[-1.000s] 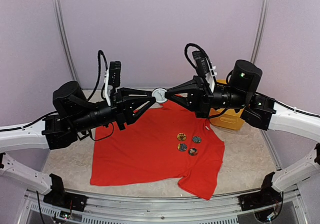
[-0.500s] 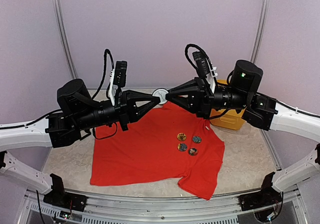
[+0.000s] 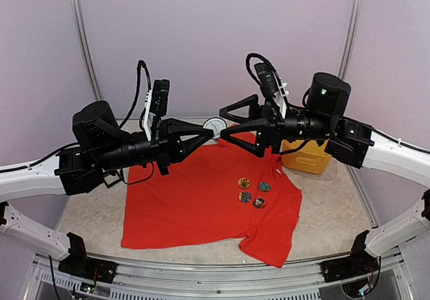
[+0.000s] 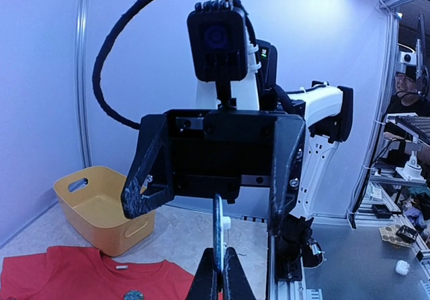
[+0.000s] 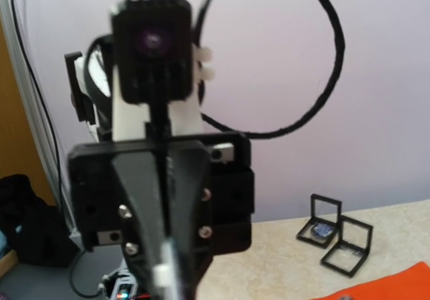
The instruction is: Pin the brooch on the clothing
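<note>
Brooch [image 3: 214, 125], white and round, is hanging in the air between my two hands, over the far end of the red T-shirt [image 3: 195, 203] as the overhead camera sees it. My left hand [image 3: 209, 131] is pinching it, fingers fully closed on its lower edge. My right hand [image 3: 223, 121] is standing just beside it with fingers spread wide, gripping nothing.

The overhead camera is showing the brooch's flat face. My left wrist camera is showing it edge-on, a thin upright disc rising out of my closed fingertips, with the right hand's spread fingers framing it from behind. My right wrist camera is giving only a blur of the left hand with a small pale shape at its tip, so I cannot tell the brooch's outline there. That view alone is showing two small black-framed cases [image 5: 332, 238] sitting on the worktop [image 3: 332, 209].

The T-shirt is lying flat on the pale speckled worktop, four round badges [image 3: 253, 192] clustered on its right part. A yellow basket [image 3: 306, 159] is sitting just beside the shirt's far right edge, partly behind my right arm. Plain lilac walls [image 3: 201, 38] are standing at the back and sides.

Both hands are working well above the fabric, with open air beneath them. The shirt's near edge is lying close to the front rail [image 3: 215, 273], and bare worktop is showing to its right.
</note>
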### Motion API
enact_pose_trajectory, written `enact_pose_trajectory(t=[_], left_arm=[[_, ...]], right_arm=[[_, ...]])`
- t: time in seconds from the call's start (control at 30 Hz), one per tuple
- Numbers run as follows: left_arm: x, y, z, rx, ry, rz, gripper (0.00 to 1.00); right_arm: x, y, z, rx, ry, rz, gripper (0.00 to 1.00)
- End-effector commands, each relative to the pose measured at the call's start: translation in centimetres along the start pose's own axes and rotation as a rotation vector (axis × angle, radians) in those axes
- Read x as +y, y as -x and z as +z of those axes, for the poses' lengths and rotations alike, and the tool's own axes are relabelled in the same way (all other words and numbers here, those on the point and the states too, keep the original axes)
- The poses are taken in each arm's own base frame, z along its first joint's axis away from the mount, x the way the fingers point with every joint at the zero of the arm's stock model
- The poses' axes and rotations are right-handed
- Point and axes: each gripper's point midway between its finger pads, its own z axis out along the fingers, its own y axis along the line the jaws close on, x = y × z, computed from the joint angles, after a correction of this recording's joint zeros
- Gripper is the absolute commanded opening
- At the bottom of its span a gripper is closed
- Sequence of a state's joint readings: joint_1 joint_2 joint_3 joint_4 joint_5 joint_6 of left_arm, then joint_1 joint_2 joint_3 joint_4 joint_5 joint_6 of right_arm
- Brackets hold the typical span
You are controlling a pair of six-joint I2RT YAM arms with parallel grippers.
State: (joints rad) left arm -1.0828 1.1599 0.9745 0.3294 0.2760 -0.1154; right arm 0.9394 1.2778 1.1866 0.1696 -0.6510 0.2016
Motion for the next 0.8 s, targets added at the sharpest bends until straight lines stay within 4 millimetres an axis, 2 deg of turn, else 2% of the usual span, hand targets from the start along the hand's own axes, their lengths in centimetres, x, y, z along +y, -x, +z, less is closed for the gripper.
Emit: enact_pose_trajectory(t=[0.0,0.13,0.2,0.3,0.77], left_arm=[[-0.9,1.0,0.3,-0.007,-0.036,0.044,0.0],[-0.9,0.9,0.3,0.004,-0.038,0.052,0.0],[-0.8,0.5,0.2,0.019,-0.031,0.054,0.0],[-0.6,0.1,0.3,0.041,-0.019,0.056,0.0],[-1.4,0.4,0.3,0.032,-0.062,0.059,0.0]], right_arm=[[-0.2,-0.3,0.8,0.029,0.012,0.018,0.67],[0.1,-0.1,0.5,0.025,0.013,0.015,0.43],[0.1,0.0,0.2,0.021,0.005,0.008,0.38],[0.2,0.1,0.0,0.024,-0.003,0.006,0.42],[-0.9,-1.6,0.5,0.068,-0.035,0.029,0.4]])
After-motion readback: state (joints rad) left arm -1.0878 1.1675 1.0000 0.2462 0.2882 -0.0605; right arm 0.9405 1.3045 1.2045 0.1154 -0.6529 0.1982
